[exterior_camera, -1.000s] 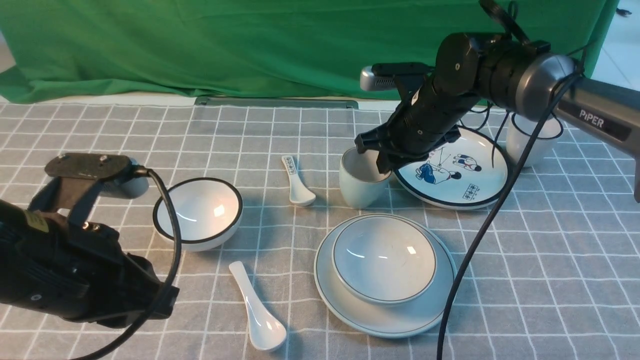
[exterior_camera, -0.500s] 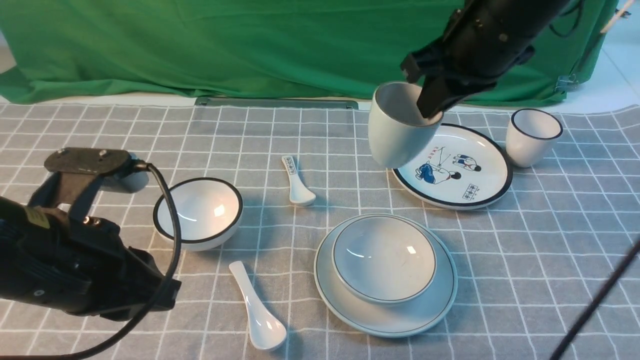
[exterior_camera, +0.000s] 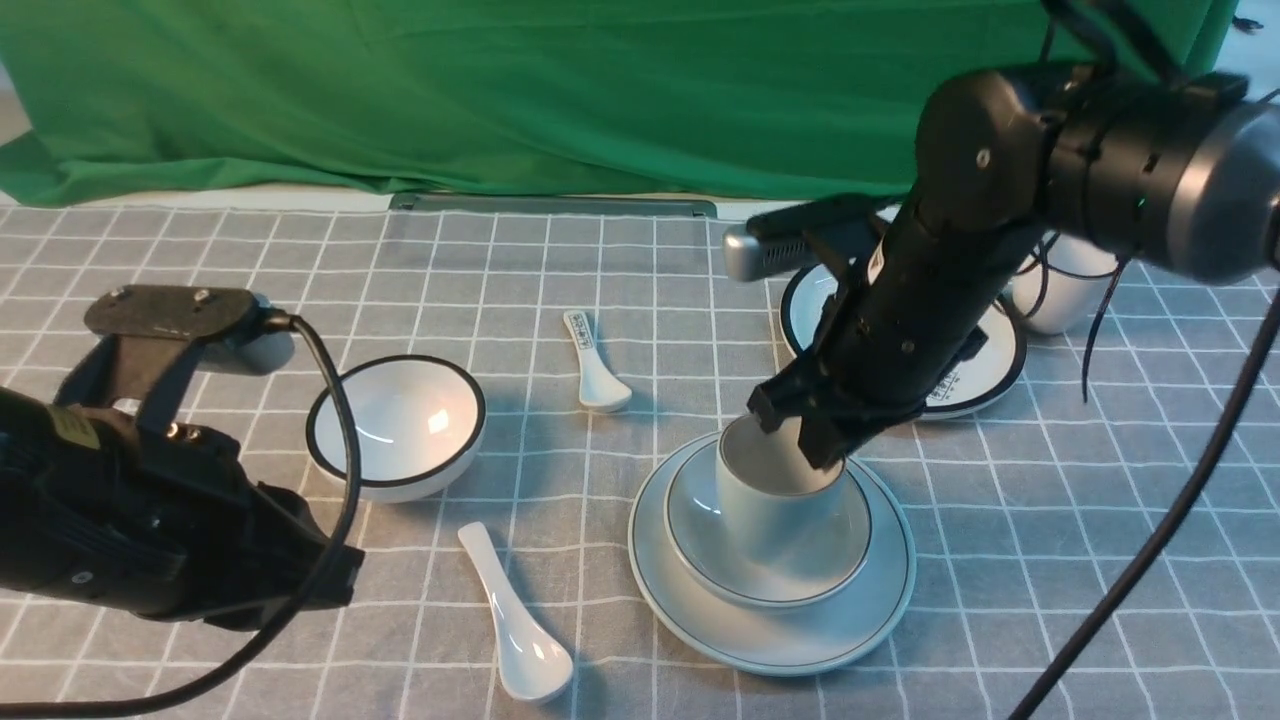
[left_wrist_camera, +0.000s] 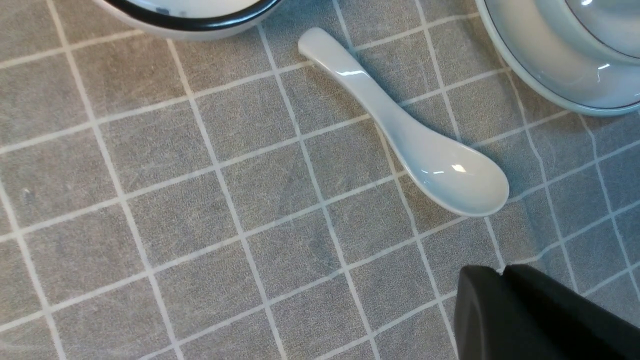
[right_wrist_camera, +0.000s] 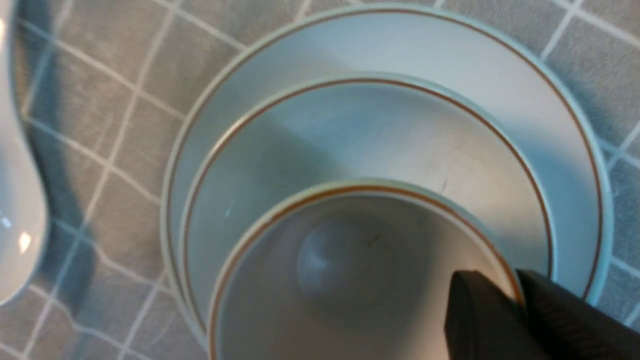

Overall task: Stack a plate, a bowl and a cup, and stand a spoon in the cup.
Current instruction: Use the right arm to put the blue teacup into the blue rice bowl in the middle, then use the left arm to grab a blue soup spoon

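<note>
The pale plate (exterior_camera: 780, 640) lies at the front centre with the shallow bowl (exterior_camera: 700, 560) on it. The handleless cup (exterior_camera: 770, 510) is upright inside the bowl. My right gripper (exterior_camera: 825, 450) is shut on the cup's rim, one finger inside and one outside. The right wrist view shows that pinch (right_wrist_camera: 517, 292) on the cup (right_wrist_camera: 325, 260), ringed by bowl (right_wrist_camera: 350, 130) and plate (right_wrist_camera: 400, 45). The plain white spoon (exterior_camera: 515, 620) lies flat left of the plate. My left gripper (exterior_camera: 340, 590) hovers shut and empty beside it. In the left wrist view the spoon (left_wrist_camera: 410, 145) lies just beyond the fingertips (left_wrist_camera: 502, 272).
A black-rimmed bowl (exterior_camera: 395, 425) sits at the left. A small printed spoon (exterior_camera: 592, 370) lies mid-table. The cartoon plate (exterior_camera: 985, 370) and a black-rimmed cup (exterior_camera: 1060, 290) stand at the back right, partly hidden by my right arm. A green cloth hangs behind.
My right gripper lifted the cup from beside the cartoon plate, carried it high, then brought it down into the bowl. The left arm has barely moved.
</note>
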`<move>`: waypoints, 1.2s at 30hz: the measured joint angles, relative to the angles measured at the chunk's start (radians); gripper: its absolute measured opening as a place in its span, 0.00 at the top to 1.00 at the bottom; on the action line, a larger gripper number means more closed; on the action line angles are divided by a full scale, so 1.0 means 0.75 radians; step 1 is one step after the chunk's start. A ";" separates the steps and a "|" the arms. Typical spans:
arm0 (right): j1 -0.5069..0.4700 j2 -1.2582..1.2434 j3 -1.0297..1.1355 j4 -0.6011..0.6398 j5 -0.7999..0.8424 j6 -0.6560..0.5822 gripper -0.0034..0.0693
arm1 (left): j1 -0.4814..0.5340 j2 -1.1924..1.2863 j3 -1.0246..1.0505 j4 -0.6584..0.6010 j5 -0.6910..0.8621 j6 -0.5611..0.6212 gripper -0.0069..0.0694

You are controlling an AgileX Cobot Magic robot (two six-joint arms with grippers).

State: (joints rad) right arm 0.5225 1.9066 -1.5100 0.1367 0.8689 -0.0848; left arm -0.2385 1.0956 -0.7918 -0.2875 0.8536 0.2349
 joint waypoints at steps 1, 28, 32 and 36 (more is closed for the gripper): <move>0.000 0.008 0.002 0.000 -0.016 0.000 0.82 | 0.000 0.000 0.000 0.000 0.000 0.000 0.89; 0.000 -0.294 -0.170 -0.104 0.347 0.052 0.26 | 0.000 0.042 -0.013 -0.036 -0.098 -0.095 0.89; 0.000 -0.519 -0.098 -0.132 0.348 0.054 0.48 | 0.000 0.149 -0.071 -0.032 -0.038 -0.181 0.90; 0.000 -0.775 0.031 -0.135 0.326 0.067 0.77 | -0.006 0.308 -0.166 0.003 0.037 -0.264 0.91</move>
State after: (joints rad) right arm 0.5225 1.3250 -1.4870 0.0358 1.1133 -0.0345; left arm -0.2432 1.3264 -0.9162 -0.2853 0.8814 0.0369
